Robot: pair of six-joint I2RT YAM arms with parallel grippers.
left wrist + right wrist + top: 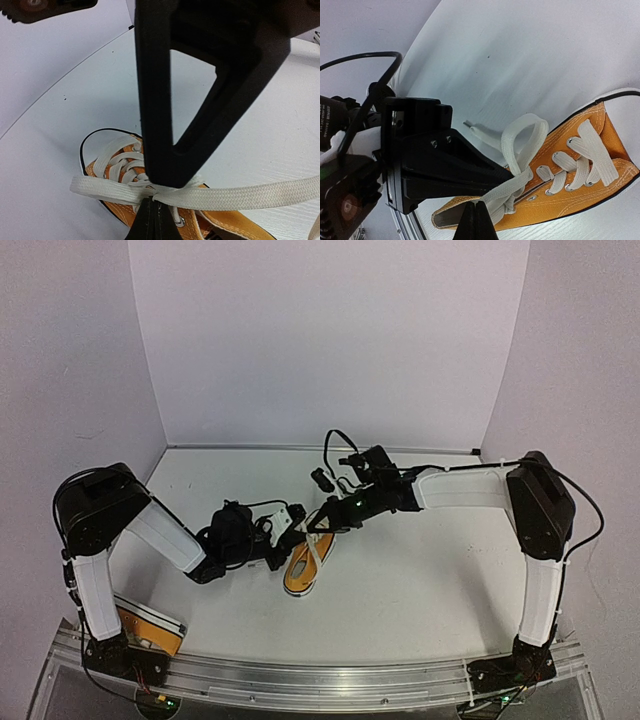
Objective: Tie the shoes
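One orange-yellow shoe (298,570) lies mid-table with its white laces (318,548) drawn up. My left gripper (297,532) and right gripper (322,525) meet just above it. In the left wrist view my left gripper (156,192) is shut on a flat white lace (240,196) stretched sideways over the shoe (117,165). In the right wrist view my right gripper (485,199) is shut on the lace beside a knot, with a lace loop (525,132) standing over the shoe (580,175). The second shoe (150,627) lies at the near left by the left arm's base, partly hidden.
White walls (330,340) close in the table at the back and both sides. An aluminium rail (330,680) runs along the near edge. A black cable (332,445) loops up from the right wrist.
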